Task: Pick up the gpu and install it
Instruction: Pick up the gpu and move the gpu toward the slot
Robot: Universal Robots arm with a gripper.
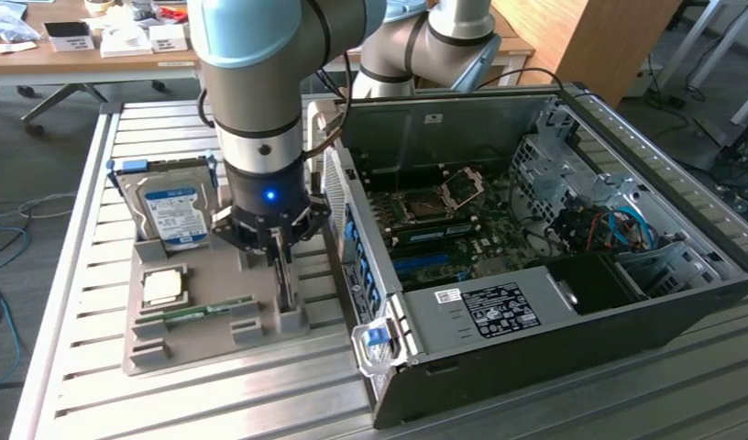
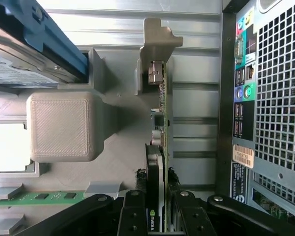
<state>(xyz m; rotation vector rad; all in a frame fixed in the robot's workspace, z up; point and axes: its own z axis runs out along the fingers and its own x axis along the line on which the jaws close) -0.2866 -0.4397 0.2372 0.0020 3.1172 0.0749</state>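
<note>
The gpu (image 1: 283,280) stands on edge in a slot of the grey holder tray (image 1: 166,353), just outside the open computer case (image 1: 533,247). In the wrist view the gpu (image 2: 160,123) shows edge-on, a thin green board with a black face. My gripper (image 1: 278,246) reaches straight down over it. In the wrist view my gripper (image 2: 157,214) has its black fingers (image 2: 133,209) pressed against both faces of the card. The card still sits in its slot.
The tray also holds a silver hard drive (image 1: 173,209), a processor chip (image 1: 162,287) and a green RAM stick (image 1: 198,312). The case's rear panel (image 2: 273,98) lies close beside the card. The motherboard (image 1: 454,220) lies exposed inside. Everything rests on a slatted metal table (image 1: 93,403).
</note>
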